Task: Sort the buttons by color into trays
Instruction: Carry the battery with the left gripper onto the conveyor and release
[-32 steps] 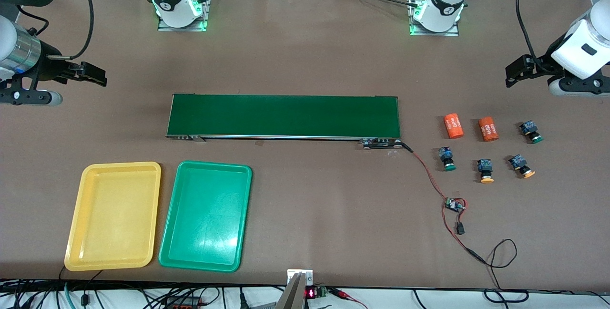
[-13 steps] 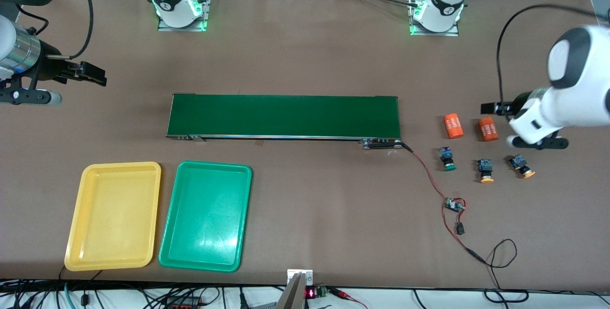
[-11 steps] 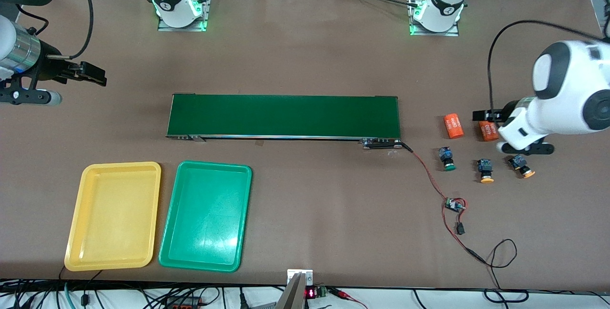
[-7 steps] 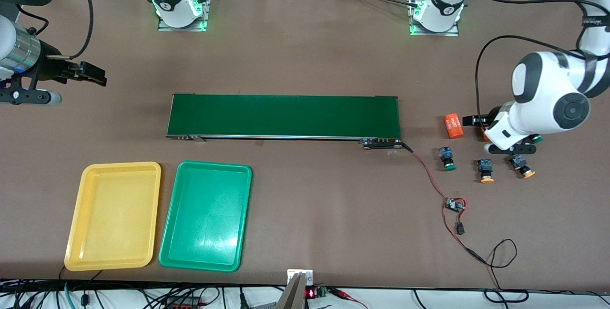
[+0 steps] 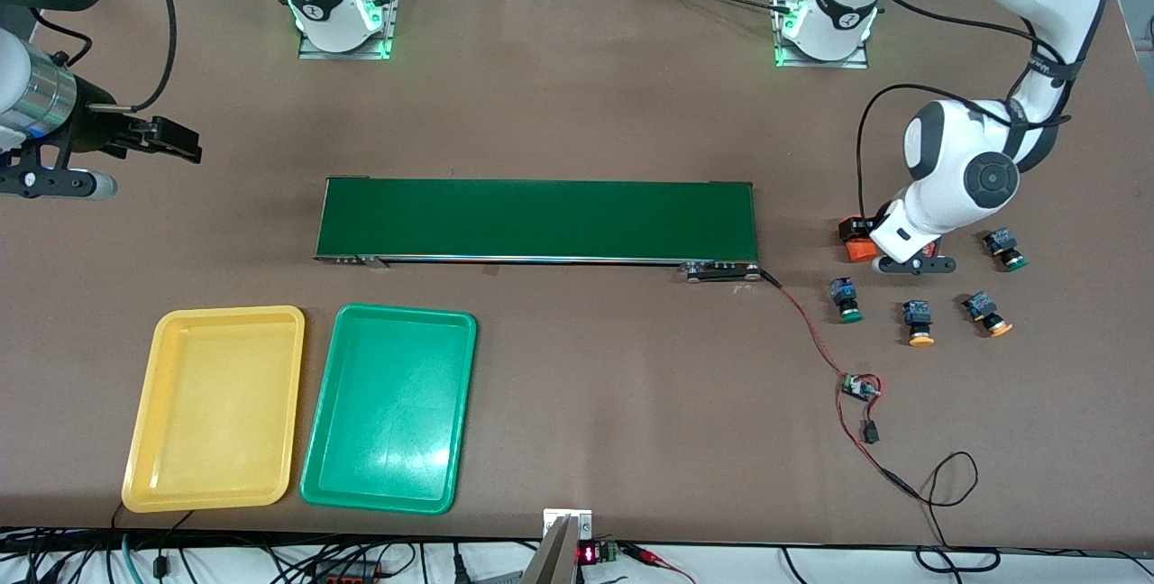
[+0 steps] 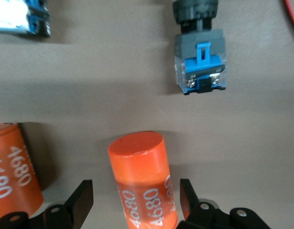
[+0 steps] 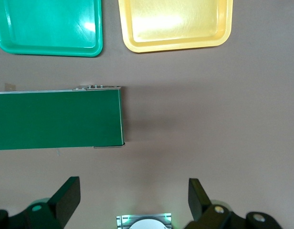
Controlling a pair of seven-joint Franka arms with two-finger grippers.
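Four buttons lie at the left arm's end of the table. Two have green caps [image 5: 846,301] [image 5: 1006,250]. Two have orange caps [image 5: 920,323] [image 5: 988,313]. My left gripper [image 5: 856,234] [image 6: 136,198] is open, low over the table. Its fingers [image 6: 82,198] straddle an orange cylinder marked 4680 [image 6: 143,181] [image 5: 859,249], with a gap on each side. One button [image 6: 200,59] lies just past that cylinder's end. The yellow tray [image 5: 144,440] and the green tray [image 5: 325,440] sit side by side at the right arm's end. My right gripper [image 5: 176,141] [image 7: 132,191] waits open and holds nothing.
A second orange cylinder [image 6: 13,171] lies beside the straddled one, mostly hidden under the left wrist in the front view. A long dark-green conveyor belt [image 5: 536,219] crosses the middle. A red wire [image 5: 816,341] runs from it to a small circuit board [image 5: 859,387].
The left arm came down almost straight from high above the table, around the orange cylinder nearer the conveyor. The right arm stayed still.
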